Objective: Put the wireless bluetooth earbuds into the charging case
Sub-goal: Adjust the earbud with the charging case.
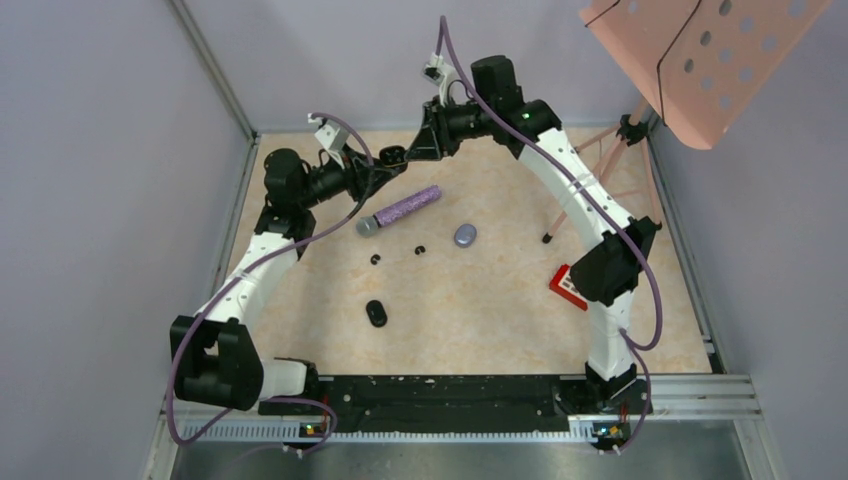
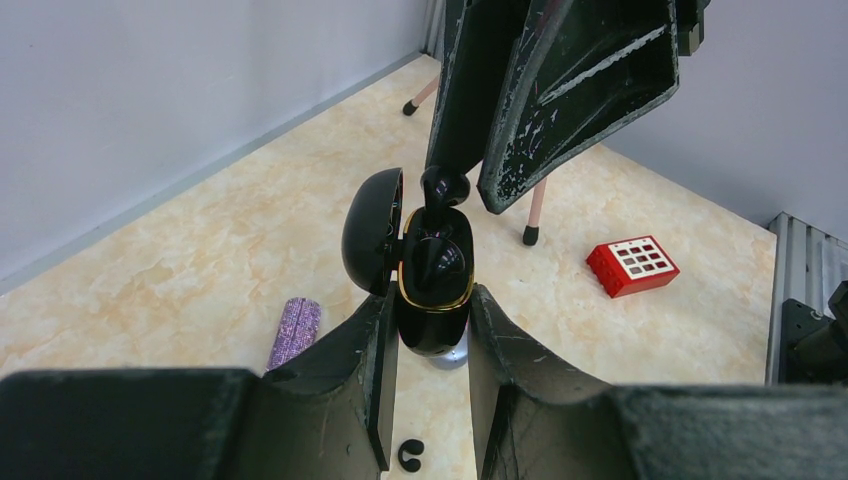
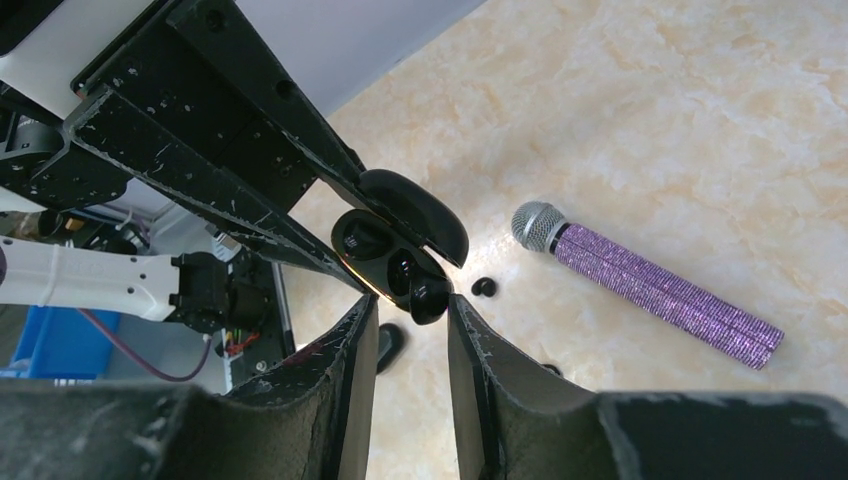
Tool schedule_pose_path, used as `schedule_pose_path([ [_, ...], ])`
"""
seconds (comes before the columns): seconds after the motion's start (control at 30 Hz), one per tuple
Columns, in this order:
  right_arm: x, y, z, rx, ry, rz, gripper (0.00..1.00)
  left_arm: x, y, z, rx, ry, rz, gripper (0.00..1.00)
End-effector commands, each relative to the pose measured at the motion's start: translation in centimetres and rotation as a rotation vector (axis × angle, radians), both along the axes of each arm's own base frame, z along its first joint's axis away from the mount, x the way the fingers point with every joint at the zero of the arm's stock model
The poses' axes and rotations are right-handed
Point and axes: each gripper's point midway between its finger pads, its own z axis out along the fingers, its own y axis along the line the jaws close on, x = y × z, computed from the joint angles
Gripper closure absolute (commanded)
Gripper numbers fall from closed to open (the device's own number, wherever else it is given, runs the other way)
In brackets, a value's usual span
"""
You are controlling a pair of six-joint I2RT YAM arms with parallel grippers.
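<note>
Left end effector (image 2: 432, 305) clamps the open charging case (image 2: 435, 262) between its tips, presenting a steady target. Right end effector (image 3: 411, 303), narrowly parted, brackets a black earbud (image 2: 445, 186) at the case's socket; we cannot tell whether it grips.

Top external: high above near edge, looks down over whole table (image 1: 500, 320). Wrist cameras: close, facing each other across open charging case (image 2: 435, 290). All three share purple microphone (image 3: 660, 295).

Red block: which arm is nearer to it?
Right. The right arm has its elbow beside the red block, overlapping its edge from above; the left arm runs up the opposite side, far from it.
</note>
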Motion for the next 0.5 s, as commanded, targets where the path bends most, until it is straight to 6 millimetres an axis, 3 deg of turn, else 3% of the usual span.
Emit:
schedule_pose_path([
  [0.0, -3.26, 0.31, 3.58, 0.057, -0.033, 0.106, 0.71, -0.27, -0.1, 1.38, 0.005, -0.068, 0.007, 1.0],
  [0.47, -3.91, 0.6, 3.89, 0.08, -0.019, 0.157, 0.82, -0.35, -0.57, 0.83, 0.015, -0.06, -0.015, 1.0],
])
